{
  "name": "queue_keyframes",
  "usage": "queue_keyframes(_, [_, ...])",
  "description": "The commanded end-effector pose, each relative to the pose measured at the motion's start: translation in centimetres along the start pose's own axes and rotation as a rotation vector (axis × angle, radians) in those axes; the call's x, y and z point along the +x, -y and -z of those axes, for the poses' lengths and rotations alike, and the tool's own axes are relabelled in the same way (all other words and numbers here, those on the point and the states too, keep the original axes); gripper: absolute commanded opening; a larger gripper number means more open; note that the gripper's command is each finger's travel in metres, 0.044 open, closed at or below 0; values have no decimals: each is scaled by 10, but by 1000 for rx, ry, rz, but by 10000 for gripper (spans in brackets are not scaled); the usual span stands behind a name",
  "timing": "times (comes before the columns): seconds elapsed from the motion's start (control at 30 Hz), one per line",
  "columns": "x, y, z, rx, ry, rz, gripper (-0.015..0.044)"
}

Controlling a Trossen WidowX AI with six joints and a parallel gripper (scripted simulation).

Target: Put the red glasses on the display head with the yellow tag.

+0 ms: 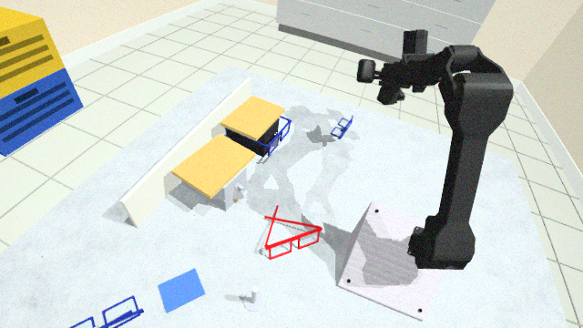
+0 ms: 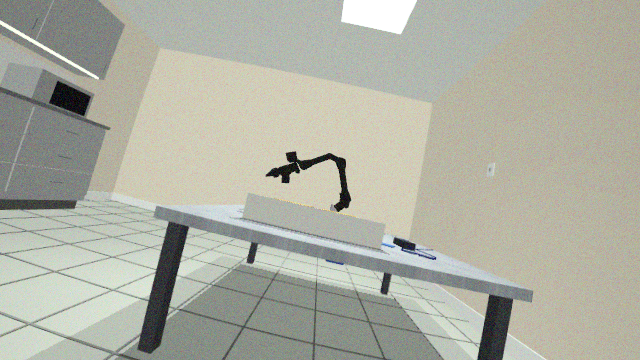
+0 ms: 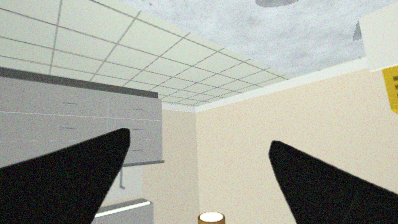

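The red glasses [image 1: 293, 238] rest on the table in the top view, lenses toward the front and temples folded across each other behind. The pale grey head [image 1: 230, 197] stands under the nearer orange board, which hides most of it; a tiny yellow spot shows low on its front, perhaps the tag. The other head [image 1: 256, 144] is black, under the farther board, and wears blue glasses [image 1: 281, 137]. My gripper [image 1: 377, 84] [image 2: 270, 173] [image 3: 201, 141] is open and empty, high above the table, far from the red glasses, pointing outward.
Two orange boards [image 1: 214, 165] [image 1: 253, 117] cover the heads, with a low cream wall [image 1: 187, 152] [image 2: 315, 222] behind. Other blue glasses [image 1: 333, 134] lie at the back right, more at the front left. A blue square [image 1: 181, 291] and small white peg [image 1: 254, 294] are near the front.
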State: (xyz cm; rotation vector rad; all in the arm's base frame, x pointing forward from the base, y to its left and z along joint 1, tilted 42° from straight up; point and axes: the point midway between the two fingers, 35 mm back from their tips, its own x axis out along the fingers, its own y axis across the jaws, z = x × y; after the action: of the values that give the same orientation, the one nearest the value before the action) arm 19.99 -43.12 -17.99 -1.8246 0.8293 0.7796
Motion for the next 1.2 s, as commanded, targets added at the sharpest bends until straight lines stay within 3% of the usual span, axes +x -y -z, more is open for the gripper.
queue_keyframes(0.0, [0,0,0,0,0,0,426])
queue_keyframes(0.23, [0,0,0,0,0,0,440])
queue_keyframes(0.53, [-17,114,-56,325,260,34,204])
queue_keyframes(0.87, [-67,219,-150,693,564,-115,200])
queue_keyframes(1.17, [-134,273,-241,977,748,-400,200])
